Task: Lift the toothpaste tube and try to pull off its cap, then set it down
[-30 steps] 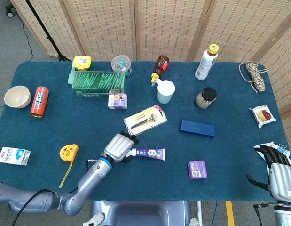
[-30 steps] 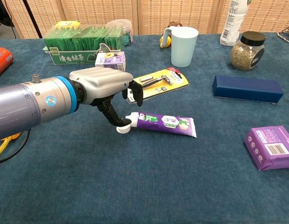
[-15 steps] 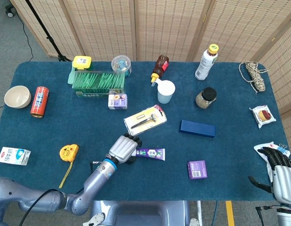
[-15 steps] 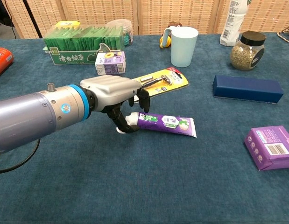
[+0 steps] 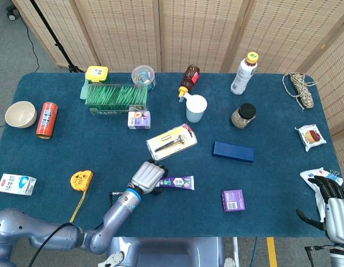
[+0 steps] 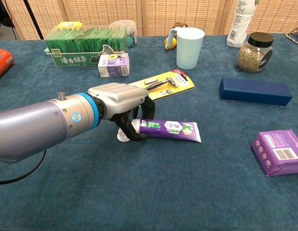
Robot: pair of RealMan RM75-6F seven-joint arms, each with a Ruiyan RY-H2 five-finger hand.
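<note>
Chest view shows me that my left hand (image 6: 121, 98) has closed in since a second ago: then its dark fingers hung just above the cap end of the toothpaste tube (image 6: 168, 130), half a second ago they were curling down onto it, and now they wrap around the tube's neck just behind the white cap (image 6: 123, 135). The tube has also shifted a little; its flat crimped end now sits slightly nearer the hand than before. It lies flat on the blue table (image 6: 197, 192), cap to the left and crimp to the right, near the middle of the near half of the table.

In the head view my left hand (image 5: 147, 177) sits over the left end of the tube (image 5: 178, 182), with the forearm running back toward the near-left corner. The palm faces down and the knuckles point toward the far side. The fingers (image 6: 135, 133) are curled around the neck of the tube, gripping it against the cloth.

My right hand (image 5: 333, 201) shows only at the near-right edge of the head view, fingers loosely spread and holding nothing, well apart from the tube. The razor pack (image 6: 164, 84) lies just beyond my left hand, the purple box (image 6: 279, 151) to the right.
</note>
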